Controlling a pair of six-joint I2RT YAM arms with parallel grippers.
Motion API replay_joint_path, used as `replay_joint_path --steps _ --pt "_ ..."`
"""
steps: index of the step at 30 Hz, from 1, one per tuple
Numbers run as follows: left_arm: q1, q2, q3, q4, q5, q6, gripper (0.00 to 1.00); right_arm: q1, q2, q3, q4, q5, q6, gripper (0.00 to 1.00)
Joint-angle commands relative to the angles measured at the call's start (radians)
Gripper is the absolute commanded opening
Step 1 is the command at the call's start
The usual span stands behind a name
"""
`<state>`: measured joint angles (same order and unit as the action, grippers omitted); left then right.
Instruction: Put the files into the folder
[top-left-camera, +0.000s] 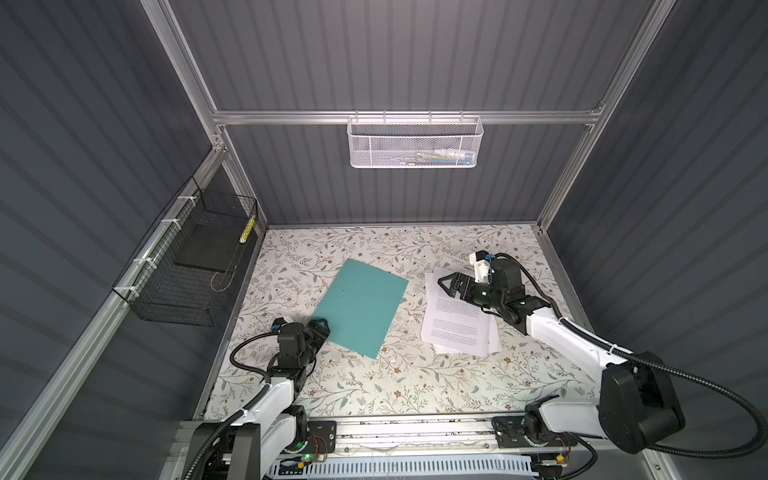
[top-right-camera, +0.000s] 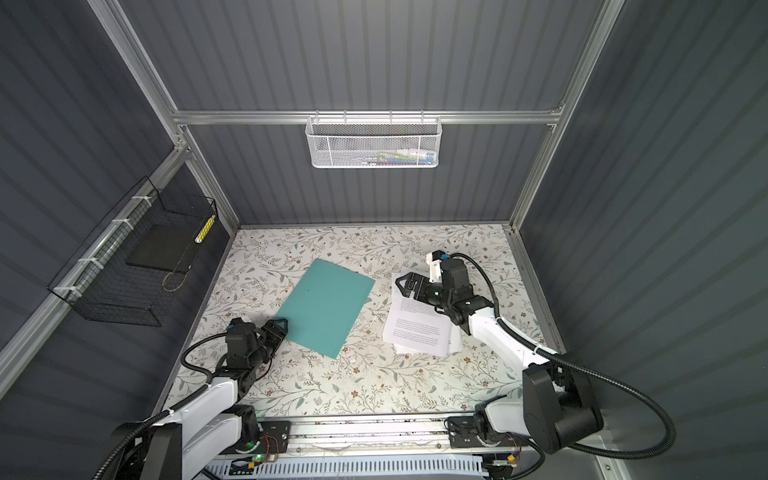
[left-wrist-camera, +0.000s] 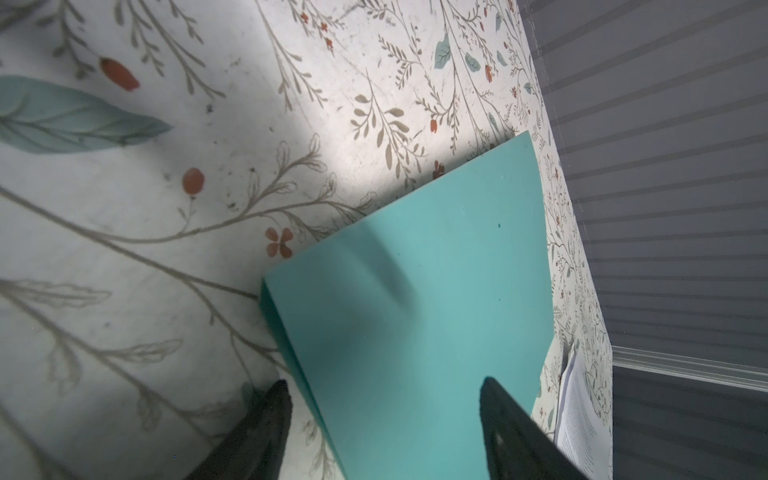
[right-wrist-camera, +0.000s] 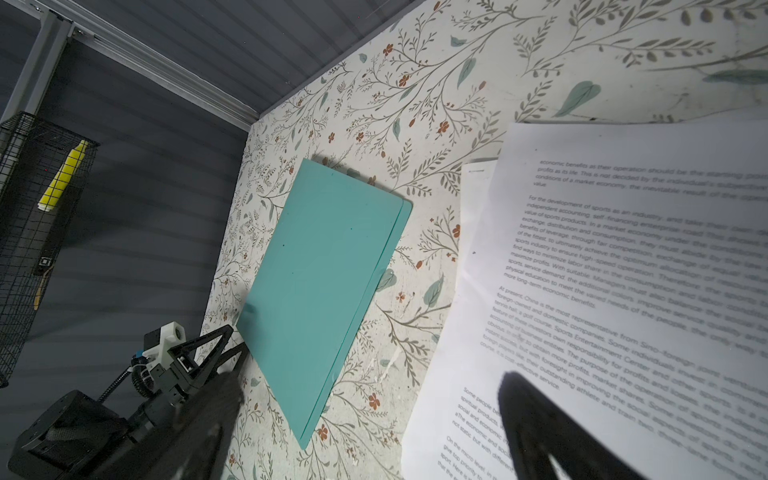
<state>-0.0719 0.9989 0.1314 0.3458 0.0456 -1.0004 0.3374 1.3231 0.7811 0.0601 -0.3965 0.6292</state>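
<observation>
My left gripper (top-left-camera: 320, 326) sits at the lower left corner of the folder (top-left-camera: 359, 307). Its fingers (left-wrist-camera: 505, 419) are spread apart, one over the teal cover and one beside its edge, gripping nothing. My right gripper (top-left-camera: 442, 284) is wide open and empty above the upper left corner of the files (top-left-camera: 457, 328). The folder lies closed and tilted at mid-frame in both top views. The files are a loose stack right of centre, with a strip of flowered table (top-left-camera: 374, 386) between them and the folder.
</observation>
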Motion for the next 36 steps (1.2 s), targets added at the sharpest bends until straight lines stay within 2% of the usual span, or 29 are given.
replay_joint_path --steps 1,10,22,29,36 --pt "0.007 -0.018 -0.007 0.009 0.001 -0.004 0.72 0.003 0.003 -0.005 0.015 -0.008 0.009 0.98" --pt "0.007 0.042 -0.009 0.09 0.003 -0.008 0.71 0.002 0.013 -0.009 0.022 -0.005 0.01 0.98" --pt "0.009 0.227 -0.079 0.433 0.028 -0.08 0.62 0.002 0.012 -0.022 0.055 -0.018 0.015 0.98" --pt "0.009 0.278 -0.051 0.447 0.04 -0.066 0.57 0.002 0.024 -0.026 0.067 -0.031 0.02 0.98" --pt "0.009 0.249 -0.027 0.354 0.03 -0.042 0.48 0.002 0.028 -0.026 0.066 -0.036 0.018 0.98"
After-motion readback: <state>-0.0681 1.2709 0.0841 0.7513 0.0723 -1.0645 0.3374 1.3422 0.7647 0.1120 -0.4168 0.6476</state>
